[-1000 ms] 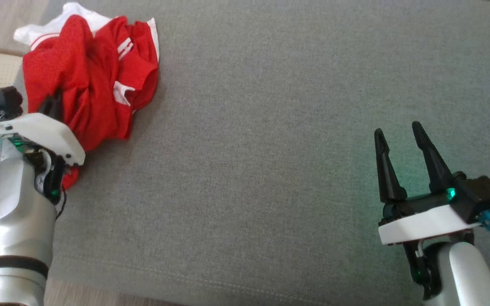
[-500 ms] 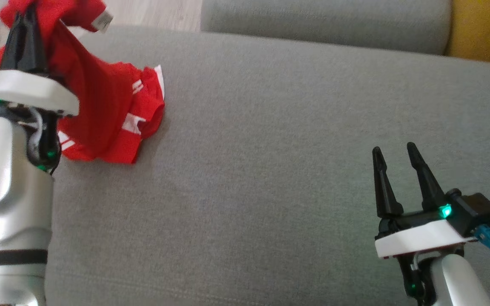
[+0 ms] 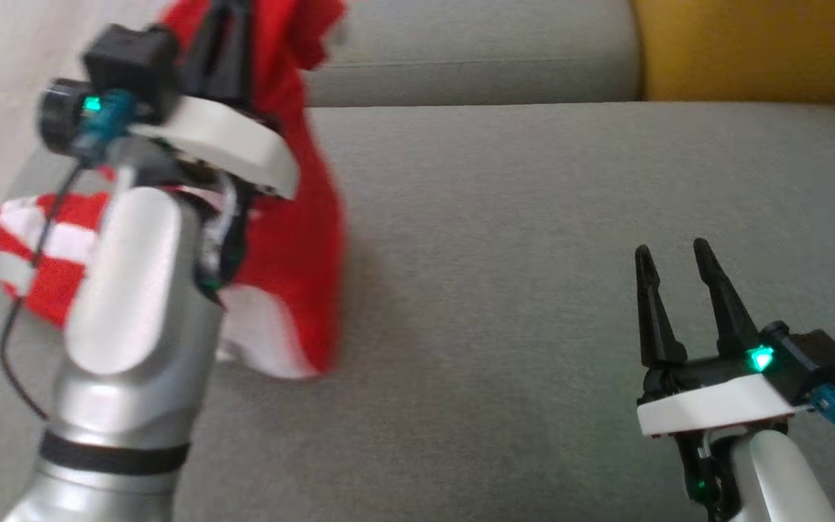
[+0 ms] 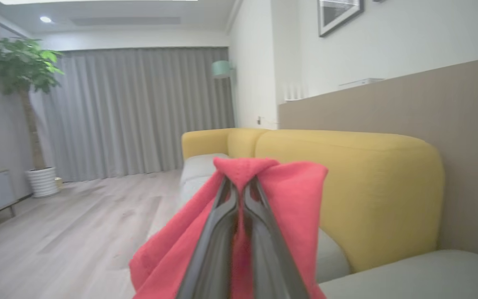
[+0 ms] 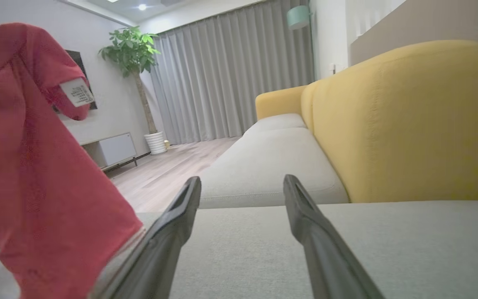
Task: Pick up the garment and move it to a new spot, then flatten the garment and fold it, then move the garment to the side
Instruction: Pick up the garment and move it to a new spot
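We cannot see the whole garment (image 3: 301, 239) anywhere. In the head view it is smeared by blur, its top runs off the upper edge, and the silver forearm (image 3: 135, 312) in front of the garment covers its middle. The left pincer (image 3: 223, 29), against the garment's top, is blurred too, its fingertips cut off by that edge. Whether the garment's lower hem touches the grey cushion (image 3: 533, 217) we cannot tell. In the left wrist view a fold of the garment caps the fingertips. In the right wrist view the garment runs off the left and bottom edges, and the label (image 5: 77, 92) on it carries print too small to read.
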`<state>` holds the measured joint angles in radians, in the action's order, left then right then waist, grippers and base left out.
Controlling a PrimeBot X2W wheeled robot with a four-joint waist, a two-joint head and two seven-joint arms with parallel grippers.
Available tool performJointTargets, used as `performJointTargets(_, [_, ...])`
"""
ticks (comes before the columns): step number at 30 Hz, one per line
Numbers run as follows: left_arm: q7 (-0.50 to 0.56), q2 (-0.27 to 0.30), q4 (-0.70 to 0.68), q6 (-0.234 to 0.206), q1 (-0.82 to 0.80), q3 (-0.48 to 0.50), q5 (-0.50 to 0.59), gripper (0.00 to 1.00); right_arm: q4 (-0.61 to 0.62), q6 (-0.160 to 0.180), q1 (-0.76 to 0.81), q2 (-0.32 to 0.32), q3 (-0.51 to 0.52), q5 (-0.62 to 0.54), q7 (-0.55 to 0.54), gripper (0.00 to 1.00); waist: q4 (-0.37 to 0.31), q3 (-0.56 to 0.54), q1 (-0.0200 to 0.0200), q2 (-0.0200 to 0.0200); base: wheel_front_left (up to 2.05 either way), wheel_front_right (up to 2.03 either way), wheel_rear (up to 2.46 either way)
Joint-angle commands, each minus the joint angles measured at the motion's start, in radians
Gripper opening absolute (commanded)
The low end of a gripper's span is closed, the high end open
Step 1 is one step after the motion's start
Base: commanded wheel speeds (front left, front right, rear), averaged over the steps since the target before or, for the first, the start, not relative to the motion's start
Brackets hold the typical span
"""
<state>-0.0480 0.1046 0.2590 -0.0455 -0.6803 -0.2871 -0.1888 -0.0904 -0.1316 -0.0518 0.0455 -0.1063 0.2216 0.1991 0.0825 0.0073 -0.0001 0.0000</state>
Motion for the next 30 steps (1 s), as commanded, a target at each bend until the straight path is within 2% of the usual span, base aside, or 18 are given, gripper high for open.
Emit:
performJointTargets(1, [0.008, 0.005, -0.037, -0.010, -0.032, 0.011, 0.003, 0.00, 0.041, 0.001, -0.052, 0.005, -0.019, 0.006, 0.011, 1.00, -0.060, 0.007, 0.0001, 0.0000, 0.00, 0.00, 0.00])
performJointTargets(5, [0.006, -0.033, 0.011, -0.028, -0.031, -0.042, -0.013, 0.00, 0.062, 0.001, -0.076, 0.005, -0.004, 0.006, 0.009, 1.00, -0.138, 0.027, 0.0001, 0.0000, 0.00, 0.00, 0.00])
performJointTargets(10, [-0.035, -0.052, 0.103, -0.070, -0.067, -0.113, -0.057, 0.00, 0.092, 0.001, -0.105, 0.005, -0.008, 0.017, 0.008, 1.00, -0.235, 0.064, 0.0001, 0.0000, 0.00, 0.00, 0.00])
performJointTargets(14, [-0.082, -0.054, 0.123, -0.129, -0.092, -0.264, -0.211, 0.00, 0.097, 0.001, -0.112, 0.005, -0.018, 0.023, 0.011, 1.00, -0.293, 0.078, 0.0001, 0.0000, 0.00, 0.00, 0.00])
performJointTargets(15, [-0.096, -0.054, 0.121, -0.149, -0.096, -0.311, -0.256, 0.30, 0.095, 0.001, -0.111, 0.005, -0.019, 0.023, 0.012, 1.00, -0.302, 0.080, 0.0001, 0.0000, 0.00, 0.00, 0.00])
performJointTargets(16, [-0.106, -0.054, 0.116, -0.162, -0.100, -0.363, -0.303, 1.00, 0.093, 0.001, -0.111, 0.005, -0.018, 0.024, 0.013, 1.00, -0.310, 0.082, 0.0001, 0.0000, 0.00, 0.00, 0.00])
performJointTargets(20, [-0.129, -0.054, 0.074, -0.184, -0.094, -0.548, -0.505, 1.00, 0.084, 0.001, -0.113, 0.005, -0.016, 0.036, 0.021, 1.00, -0.323, 0.091, 0.0001, 0.0000, 0.00, 0.00, 0.00])
performJointTargets(23, [-0.157, -0.054, 0.089, -0.204, -0.111, -0.632, -0.541, 1.00, 0.071, 0.001, -0.107, 0.005, -0.007, 0.047, 0.030, 1.00, -0.299, 0.093, 0.0001, 0.0000, 0.00, 0.00, 0.00])
performJointTargets(27, [-0.188, -0.054, 0.133, -0.222, -0.132, -0.641, -0.553, 1.00, 0.053, 0.001, -0.100, 0.005, -0.010, 0.045, 0.037, 1.00, -0.261, 0.088, 0.0001, 0.0000, 0.00, 0.00, 0.00])
performJointTargets(30, [-0.206, -0.052, 0.181, -0.229, -0.140, -0.611, -0.541, 1.00, 0.043, 0.001, -0.094, 0.005, -0.010, 0.036, 0.042, 1.00, -0.212, 0.076, 0.0001, 0.0000, 0.00, 0.00, 0.00])
